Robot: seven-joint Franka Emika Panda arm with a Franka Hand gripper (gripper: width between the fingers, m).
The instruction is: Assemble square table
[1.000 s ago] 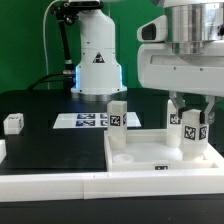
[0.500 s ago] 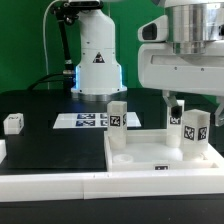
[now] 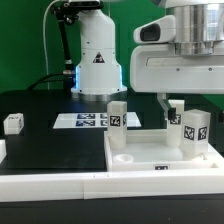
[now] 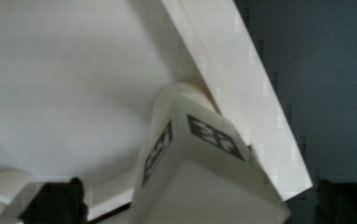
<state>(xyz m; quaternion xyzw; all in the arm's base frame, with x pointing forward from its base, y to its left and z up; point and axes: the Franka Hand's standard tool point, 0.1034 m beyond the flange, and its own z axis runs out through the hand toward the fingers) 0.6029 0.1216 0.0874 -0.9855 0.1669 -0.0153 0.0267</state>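
The white square table top [image 3: 150,160] lies flat at the front, on the exterior view's right. Three white tagged legs stand upright on it: one at its far-left corner [image 3: 118,122], one at the back [image 3: 175,113] and one at the right [image 3: 193,133]. My gripper [image 3: 190,102] hangs just above the right leg, open, its fingers spread to either side of the leg's top without touching it. In the wrist view that leg [image 4: 201,150] rises between the dark fingertips [image 4: 59,202] of my gripper [image 4: 201,205], with the slab [image 4: 68,80] and its rim [image 4: 228,60] beyond.
A loose leg [image 3: 13,122] lies on the black table at the exterior view's left. The marker board [image 3: 85,120] lies behind the slab, with the robot base [image 3: 97,60] farther back. A long white bar [image 3: 50,185] runs along the front.
The fingers have spread apart and let go of the right leg, which stays standing on the slab. The gripper has stayed at the same height.
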